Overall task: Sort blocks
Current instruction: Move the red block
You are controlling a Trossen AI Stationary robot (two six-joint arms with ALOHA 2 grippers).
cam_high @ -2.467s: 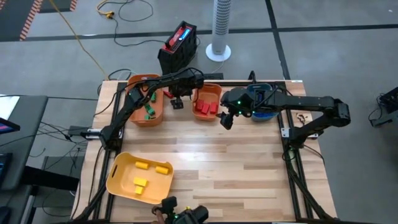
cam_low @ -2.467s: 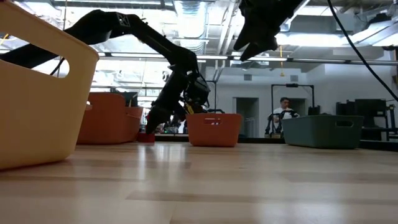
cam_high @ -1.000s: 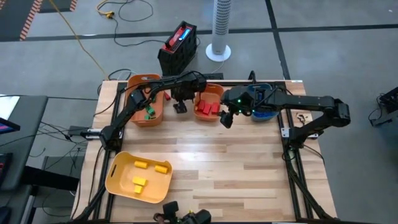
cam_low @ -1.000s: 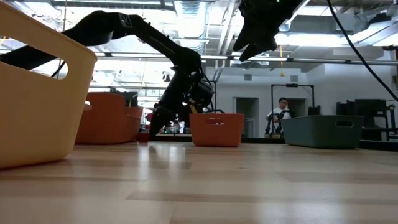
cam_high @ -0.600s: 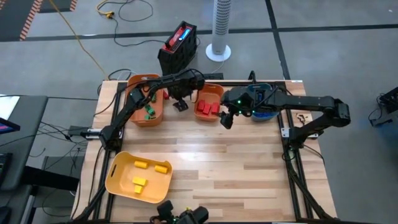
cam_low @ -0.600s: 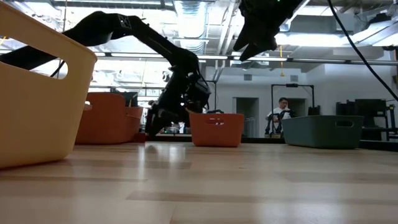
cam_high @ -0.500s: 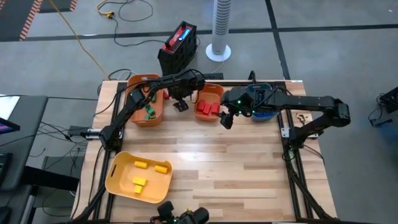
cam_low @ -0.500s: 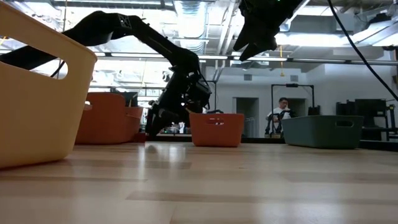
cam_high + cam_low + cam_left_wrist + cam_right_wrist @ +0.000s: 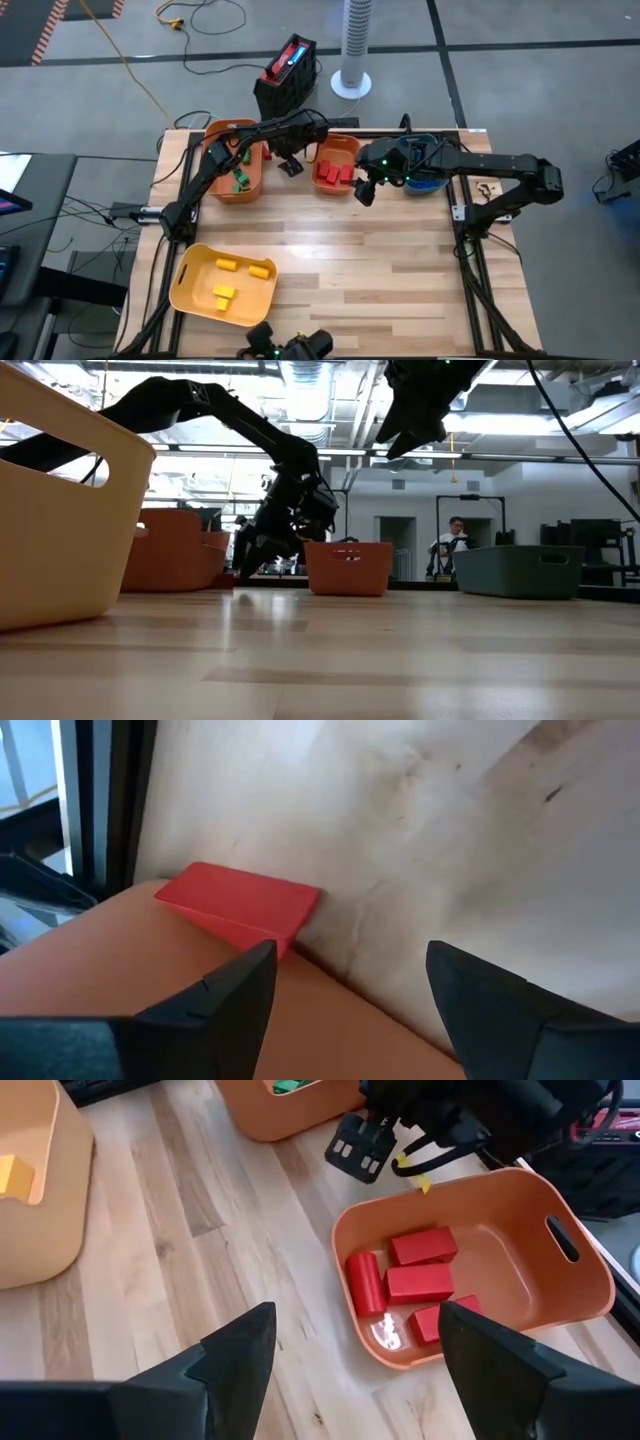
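Observation:
A red block (image 9: 240,905) lies flat on the table at its far edge, against an orange bin wall (image 9: 90,950). My left gripper (image 9: 350,1005) hovers open just above it, between the two orange bins (image 9: 292,165). My right gripper (image 9: 365,192) hangs open well above the table, near the smaller orange bin (image 9: 560,1295), which holds several red blocks (image 9: 420,1275). Green blocks (image 9: 240,175) lie in the larger orange bin (image 9: 225,192). Yellow blocks (image 9: 225,295) lie in the yellow bin (image 9: 190,290).
A teal bin (image 9: 425,183) stands at the far right, partly under my right arm. The yellow bin stands near the front left corner. Bare wood covers the table's middle and right front. A person stands far off in the room behind the table.
My left gripper has rolled about its own axis above the red block while staying in place between the orange bins; its fingers have stayed open. The block has moved slightly left, and the smaller orange bin slightly right.

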